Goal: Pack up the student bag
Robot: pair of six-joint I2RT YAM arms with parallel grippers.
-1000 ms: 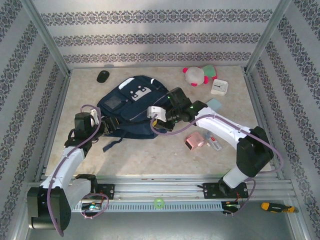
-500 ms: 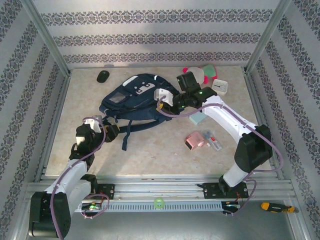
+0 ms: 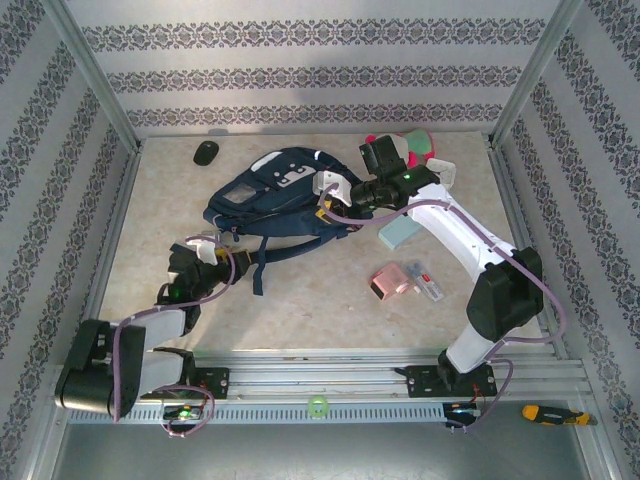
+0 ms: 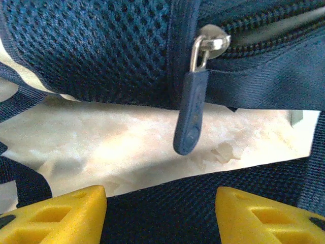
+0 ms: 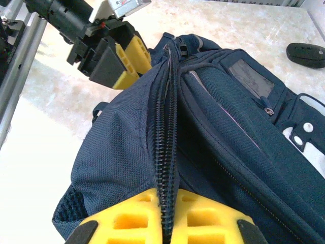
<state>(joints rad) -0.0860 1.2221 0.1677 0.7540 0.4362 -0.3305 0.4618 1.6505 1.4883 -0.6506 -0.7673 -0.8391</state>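
The right gripper [image 5: 167,216] is clamped shut on the bag [image 5: 228,117]. Its yellow fingers [image 5: 129,221] pinch the fabric on either side of an open zip that runs straight away from them along the bag's top edge.

The left gripper [image 4: 160,195] has its yellow fingers [image 4: 71,213] well apart. Dark mesh webbing lies across the gap, and I cannot tell whether they touch it. Just beyond them a navy zip pull [image 4: 190,117] hangs from a metal slider on the bag [image 4: 101,46], with the pale table [image 4: 111,147] showing below it. In the right wrist view the left gripper [image 5: 122,63] sits at the bag's far corner.

From above, the bag [image 3: 270,195] lies at the middle back of the table [image 3: 320,310]. The right gripper [image 3: 326,200] is at its right end. The left gripper [image 3: 224,266] is at its near left, among the loose straps [image 3: 258,262].

The white patch [image 3: 285,178] on the front pocket carries dark marks too small to read.

A black mouse [image 3: 206,152] lies left of the bag at the back. A pink plush [image 3: 418,146] and a teal box [image 3: 398,232] lie to the right.
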